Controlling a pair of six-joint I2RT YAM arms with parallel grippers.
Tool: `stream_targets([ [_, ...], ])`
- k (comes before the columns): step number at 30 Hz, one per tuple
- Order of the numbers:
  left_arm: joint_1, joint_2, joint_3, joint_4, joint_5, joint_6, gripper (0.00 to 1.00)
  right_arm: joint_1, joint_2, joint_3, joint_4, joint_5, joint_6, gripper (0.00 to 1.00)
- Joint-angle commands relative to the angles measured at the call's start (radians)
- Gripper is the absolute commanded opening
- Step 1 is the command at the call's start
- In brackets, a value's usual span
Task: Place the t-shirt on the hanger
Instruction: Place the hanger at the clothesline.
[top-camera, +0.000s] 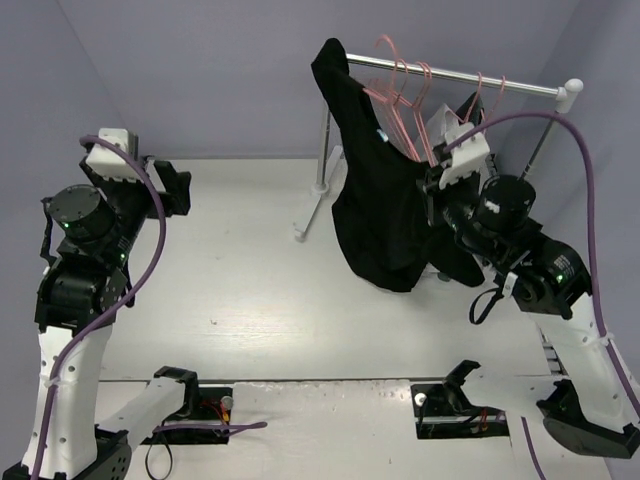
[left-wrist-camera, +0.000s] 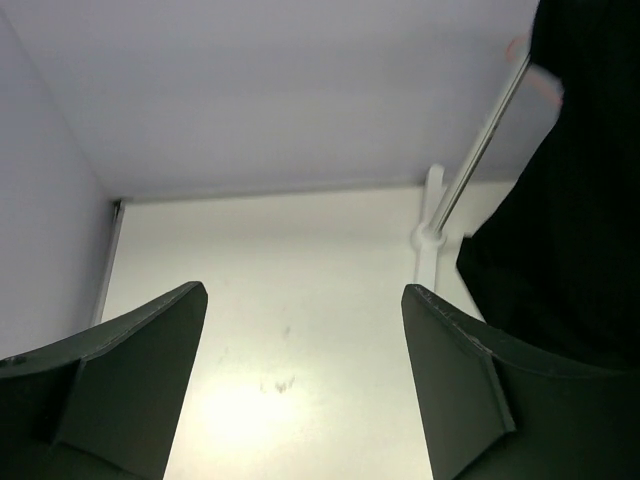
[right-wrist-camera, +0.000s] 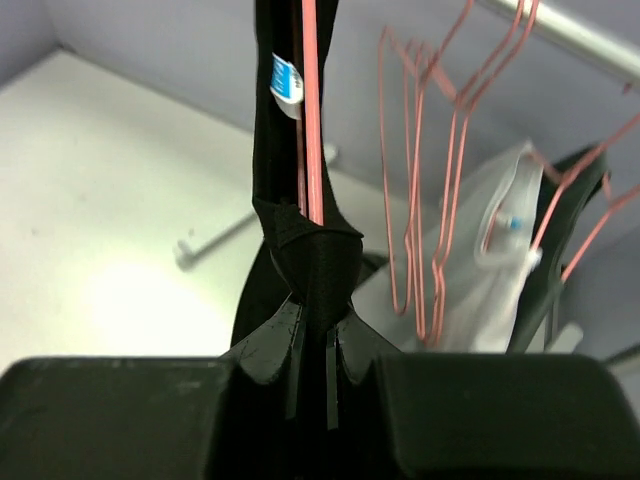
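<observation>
At the table's (top-camera: 250, 300) far right edge, the large black fabric t-shirt (top-camera: 380, 210) hung bunched around a thin pink wire hanger (right-wrist-camera: 312, 110), pinched by the clenched right gripper (right-wrist-camera: 315, 335); retreating without releasing could drag it off.

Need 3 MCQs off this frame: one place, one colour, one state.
1. The t-shirt hangs: A flat on the table; B at the left end of the rail; C over the left arm.
2. The hanger is: A blue; B white; C pink.
3. The right gripper is: A shut on the t-shirt; B open, empty; C gripping the rail.
B: top view shows it draped there. C: pink wire in the wrist view. A: fingers pinch black fabric.
</observation>
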Motion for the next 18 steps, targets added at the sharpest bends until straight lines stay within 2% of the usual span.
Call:
stream_targets([
  [1,-0.005,-0.055,-0.06,-0.025,-0.049,0.019,0.74,0.0,-0.117,-0.127,0.108,0.074,0.079,0.0],
  [6,-0.014,-0.071,-0.122,-0.042,-0.075,0.016,0.74,-0.001,-0.133,-0.26,0.109,0.1,0.123,0.0],
  [12,-0.015,-0.053,-0.119,-0.042,-0.059,0.0,0.74,-0.033,-0.063,-0.285,0.129,0.104,0.156,0.0],
  [18,-0.015,-0.07,-0.151,-0.043,-0.063,-0.007,0.74,-0.066,0.033,-0.269,0.265,0.102,0.156,0.0],
])
